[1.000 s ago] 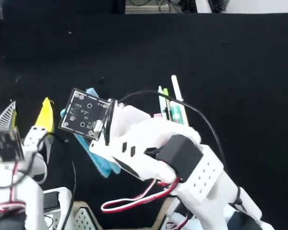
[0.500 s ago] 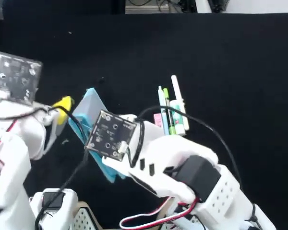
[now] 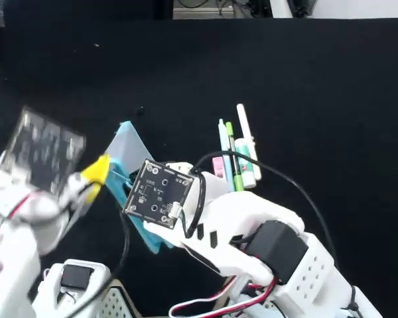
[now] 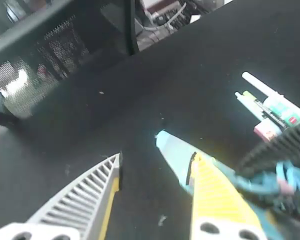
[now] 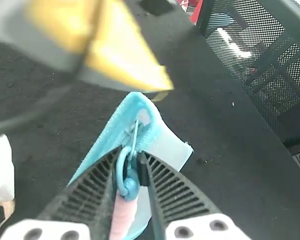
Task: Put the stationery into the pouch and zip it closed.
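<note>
Right gripper (image 5: 130,156) is clenched on the zipper pull (image 5: 125,182) of the blue pouch (image 5: 167,145). I read that as pinning this end so the mouth can be worked. Left gripper (image 4: 156,159) hangs part open, its yellow finger (image 4: 215,200) touching or just over the pouch's far corner, I can't tell which, probably to brace the fabric. Stationery (image 3: 235,156), a bundle of pens, lies on the black table (image 3: 331,93) just beside the pouch, not yet inside.
</note>
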`<action>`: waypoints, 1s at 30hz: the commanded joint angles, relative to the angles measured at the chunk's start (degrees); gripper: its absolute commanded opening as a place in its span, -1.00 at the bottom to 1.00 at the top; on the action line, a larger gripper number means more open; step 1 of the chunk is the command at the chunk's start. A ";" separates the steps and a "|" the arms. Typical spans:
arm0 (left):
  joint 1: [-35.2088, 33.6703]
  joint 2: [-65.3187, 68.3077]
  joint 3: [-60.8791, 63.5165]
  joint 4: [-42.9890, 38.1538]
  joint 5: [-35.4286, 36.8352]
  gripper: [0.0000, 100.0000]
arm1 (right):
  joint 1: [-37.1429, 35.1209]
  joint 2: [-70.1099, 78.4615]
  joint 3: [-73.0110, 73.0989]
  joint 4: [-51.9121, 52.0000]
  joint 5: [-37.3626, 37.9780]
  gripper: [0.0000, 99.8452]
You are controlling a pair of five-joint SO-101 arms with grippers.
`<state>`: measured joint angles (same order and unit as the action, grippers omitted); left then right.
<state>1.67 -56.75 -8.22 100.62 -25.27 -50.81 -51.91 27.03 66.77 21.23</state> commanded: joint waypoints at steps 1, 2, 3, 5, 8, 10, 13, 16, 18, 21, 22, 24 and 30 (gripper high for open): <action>0.57 -5.01 7.96 0.26 -3.78 -0.53 | 0.26 0.48 3.12 -0.26 0.53 -0.98; 0.57 -5.71 9.98 0.26 -4.40 -0.53 | 0.26 0.48 3.12 -0.26 0.62 -0.98; 0.57 -6.24 11.56 0.18 -4.75 -0.53 | 0.26 0.48 3.12 -0.26 0.62 -0.98; 0.57 -6.95 12.70 0.09 -4.75 -0.53 | 0.26 0.48 3.12 -0.26 0.62 -0.98; 0.57 -7.47 12.35 -0.88 -4.66 -0.53 | 0.26 0.48 3.12 -0.26 0.62 -0.98; 0.57 -7.03 11.30 -1.23 -4.75 -0.53 | 0.26 0.48 3.12 -0.26 0.62 -0.98; 0.57 -6.86 10.51 -1.23 -4.84 -0.53 | 0.26 0.48 3.12 -0.26 0.53 -0.98; 2.77 -6.86 11.82 -1.23 -4.84 -0.53 | 0.18 0.48 3.12 -0.26 0.62 -0.98; 4.35 -6.86 13.32 -1.41 -4.84 -0.53 | 0.09 0.48 3.12 -0.26 0.70 -0.98; 4.18 -6.86 14.99 -5.54 -4.57 -0.53 | 0.09 0.48 3.12 -0.09 0.70 -0.98; 3.65 -6.86 14.99 -6.24 -4.57 -0.53 | 0.18 0.48 3.12 0.09 0.70 -0.98; 2.95 -6.86 15.34 -6.86 -4.57 -0.53 | 0.18 0.48 3.12 0.18 0.70 -0.98; 2.77 -5.01 14.81 -6.86 -4.48 -0.53 | 0.09 0.48 3.21 0.18 0.70 -0.98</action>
<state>5.27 -63.69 7.25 95.16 -29.85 -50.73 -51.91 27.47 66.42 21.23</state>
